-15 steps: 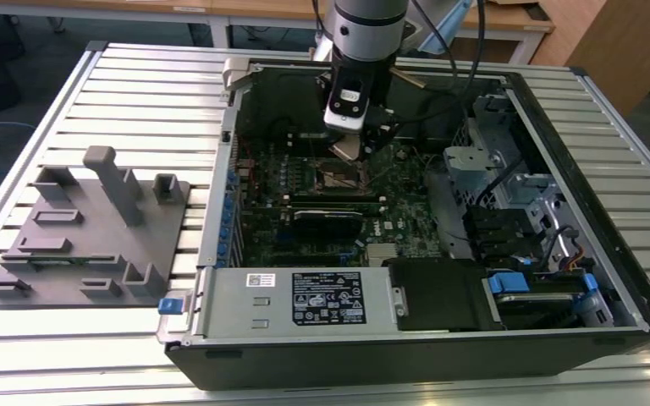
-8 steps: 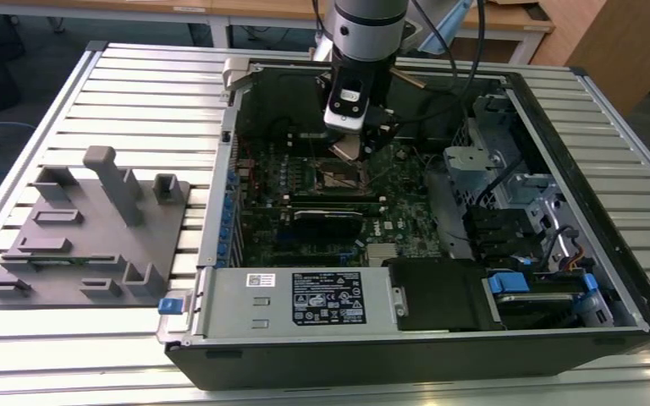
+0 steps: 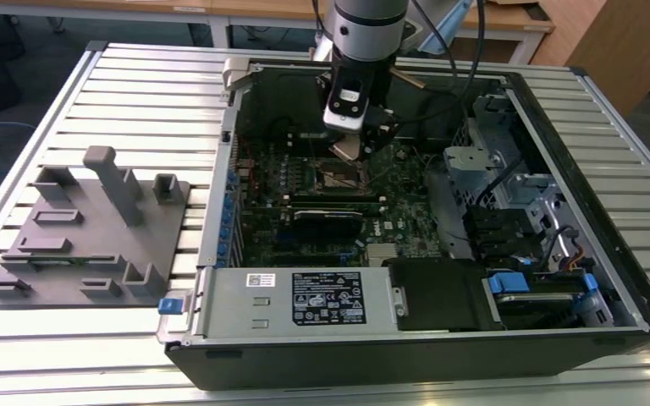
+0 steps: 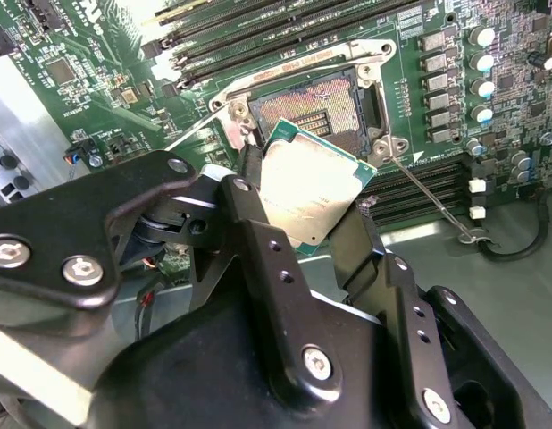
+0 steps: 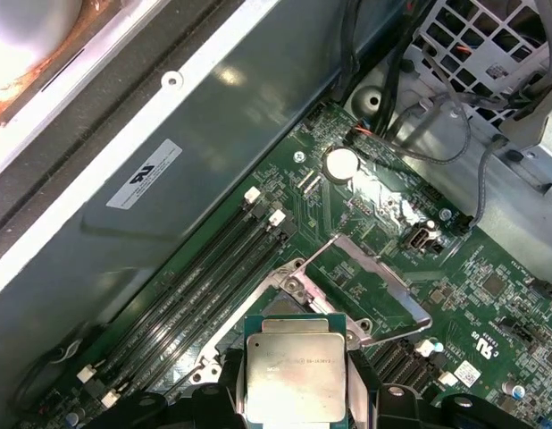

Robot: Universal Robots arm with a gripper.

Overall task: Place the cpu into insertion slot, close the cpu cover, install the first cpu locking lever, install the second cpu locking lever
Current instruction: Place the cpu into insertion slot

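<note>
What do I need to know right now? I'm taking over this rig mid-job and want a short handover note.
Gripper: shut on the cpu, gripping it by two opposite edges.
Cpu: held in the air just over the insertion slot, not seated.
Insertion slot: bare, with its contact field showing.
Cpu cover: swung open, standing up off the slot.
Locking lever: one thin wire lever lies swung out away from the slot, not latched.
Done: cpu picked up and brought to the slot.
Left: seat the cpu, close the cover, install both levers.
</note>
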